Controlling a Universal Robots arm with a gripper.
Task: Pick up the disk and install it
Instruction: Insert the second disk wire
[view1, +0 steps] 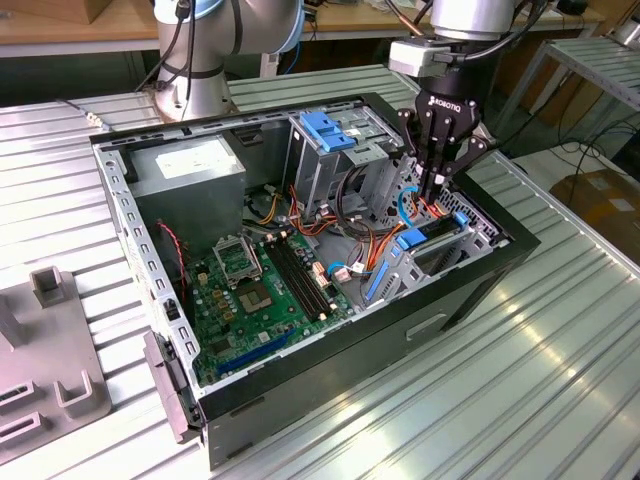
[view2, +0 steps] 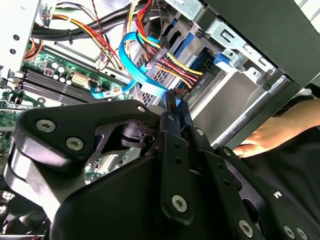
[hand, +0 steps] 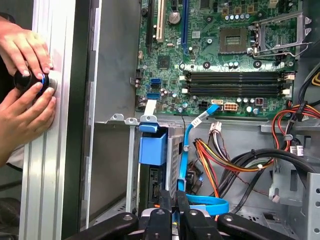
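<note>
The disk (view1: 437, 236) lies in the low bay at the front corner of the open computer case (view1: 470, 290), on the exterior view's right. Its blue carrier tab (hand: 152, 148) and grey metal side show in the first wrist view. My gripper (view1: 432, 195) reaches down into the case right above the disk, close by the red and yellow power cables (view2: 172, 67). In both wrist views the black fingers (hand: 166, 202) are nearly closed, most likely with something thin between them. I cannot tell whether the tips (view2: 172, 102) touch the disk.
An upright metal cage with a blue top (view1: 325, 130) stands behind the bay. The motherboard (view1: 265, 285) covers the case floor. A light blue data cable (view2: 131, 60) loops near the fingers. A person's hands (hand: 25, 95) hold a black knob on the slatted table (view1: 560, 370).
</note>
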